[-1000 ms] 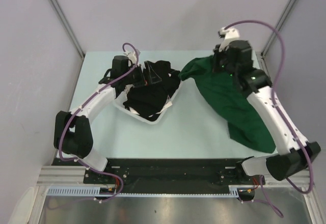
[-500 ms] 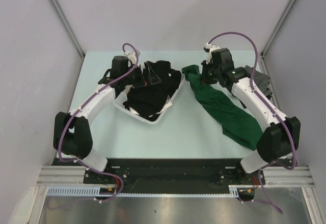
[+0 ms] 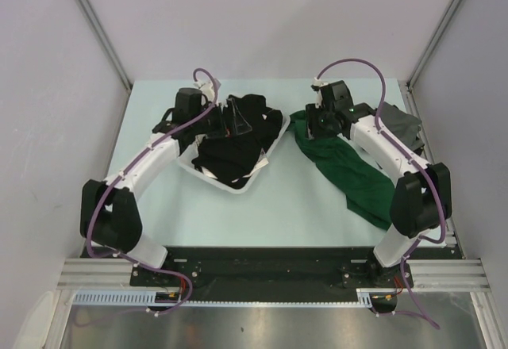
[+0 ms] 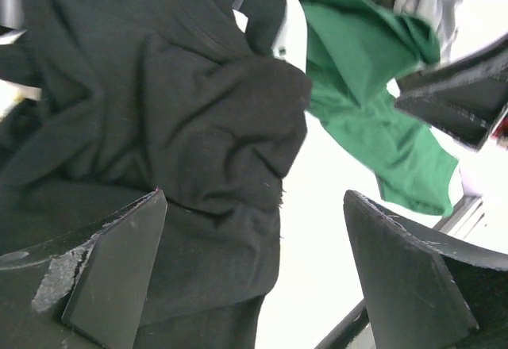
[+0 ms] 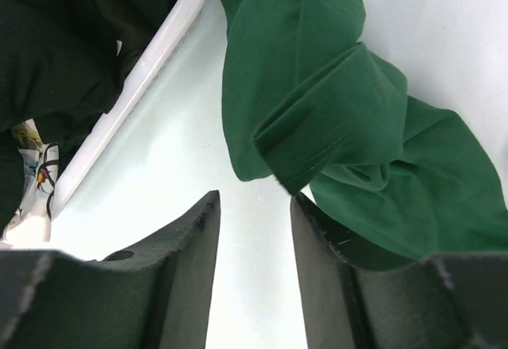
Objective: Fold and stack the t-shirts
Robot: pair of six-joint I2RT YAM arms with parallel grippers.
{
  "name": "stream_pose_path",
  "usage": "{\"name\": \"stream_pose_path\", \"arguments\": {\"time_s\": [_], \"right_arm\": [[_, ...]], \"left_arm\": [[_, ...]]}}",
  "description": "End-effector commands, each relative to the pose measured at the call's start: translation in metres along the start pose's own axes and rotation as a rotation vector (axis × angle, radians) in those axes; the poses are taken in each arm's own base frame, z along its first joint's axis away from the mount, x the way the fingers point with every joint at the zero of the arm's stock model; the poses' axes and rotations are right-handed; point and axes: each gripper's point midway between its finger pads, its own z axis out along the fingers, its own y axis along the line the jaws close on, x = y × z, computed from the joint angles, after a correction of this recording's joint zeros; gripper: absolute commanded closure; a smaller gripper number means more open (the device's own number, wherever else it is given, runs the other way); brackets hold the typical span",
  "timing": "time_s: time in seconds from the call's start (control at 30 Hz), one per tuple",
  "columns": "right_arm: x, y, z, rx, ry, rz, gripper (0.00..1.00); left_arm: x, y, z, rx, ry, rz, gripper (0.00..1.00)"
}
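Two shirts lay outside the basket [image 3: 238, 186]. Nearest, the green shirt [image 3: 353, 176] ran as a rumpled rope toward it. At its far end hung the right gripper [image 5: 254, 202], narrowly parted and empty. The left gripper [image 4: 254, 198] gaped wide over black shirts [image 3: 230, 155] in the basket. The grey shirt [image 3: 401, 123] lay far right. Risk: pinching that twisted fold might lift several layers and tighten the tangle.

No legible text is showing anywhere.
Printed patch [image 5: 30, 170] is peeking beside black t-shirts [image 5: 55, 47], lower left, right wrist view; marks unreadable.
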Motion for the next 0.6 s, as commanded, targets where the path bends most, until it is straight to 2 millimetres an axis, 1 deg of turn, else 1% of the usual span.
{"name": "stream_pose_path", "arguments": {"time_s": [0.0, 0.03, 0.1, 0.13, 0.17, 0.2, 0.23, 0.27, 0.33, 0.4, 0.53, 0.57], "right_arm": [[-0.035, 0.000, -0.018, 0.006, -0.117, 0.010, 0.53], [-0.038, 0.000, -0.019, 0.003, -0.126, 0.010, 0.53], [-0.039, 0.000, -0.019, 0.000, -0.127, 0.017, 0.53], [-0.040, -0.002, -0.019, 0.000, -0.125, 0.021, 0.53], [-0.040, -0.002, -0.019, -0.002, -0.127, 0.022, 0.53], [-0.040, -0.002, -0.019, -0.004, -0.125, 0.025, 0.53], [-0.039, -0.003, -0.019, -0.004, -0.122, 0.027, 0.53], [-0.039, -0.002, -0.019, -0.007, -0.120, 0.027, 0.53], [-0.040, -0.003, -0.022, -0.010, -0.124, 0.025, 0.53], [-0.040, -0.003, -0.024, -0.012, -0.126, 0.025, 0.53], [-0.045, -0.004, -0.033, -0.018, -0.147, 0.029, 0.53], [-0.045, -0.005, -0.033, -0.019, -0.147, 0.031, 0.53]], "left_arm": [[0.009, -0.038, 0.002, 0.056, 0.036, 0.129, 0.02], [0.024, -0.052, 0.009, 0.080, 0.078, 0.156, 0.02], [0.038, -0.064, 0.016, 0.082, 0.123, 0.205, 0.02], [0.058, -0.076, 0.026, 0.097, 0.172, 0.234, 0.03], [0.063, -0.085, 0.029, 0.105, 0.192, 0.256, 0.03], [0.070, -0.088, 0.034, 0.101, 0.212, 0.282, 0.03], [0.085, -0.092, 0.043, 0.087, 0.248, 0.308, 0.04], [0.087, -0.095, 0.046, 0.078, 0.255, 0.322, 0.05], [0.098, -0.090, 0.057, 0.039, 0.285, 0.342, 0.05], [0.100, -0.088, 0.060, 0.015, 0.296, 0.344, 0.07], [0.094, -0.070, 0.067, -0.082, 0.282, 0.363, 0.12], [0.088, -0.064, 0.068, -0.125, 0.264, 0.371, 0.12]]}}
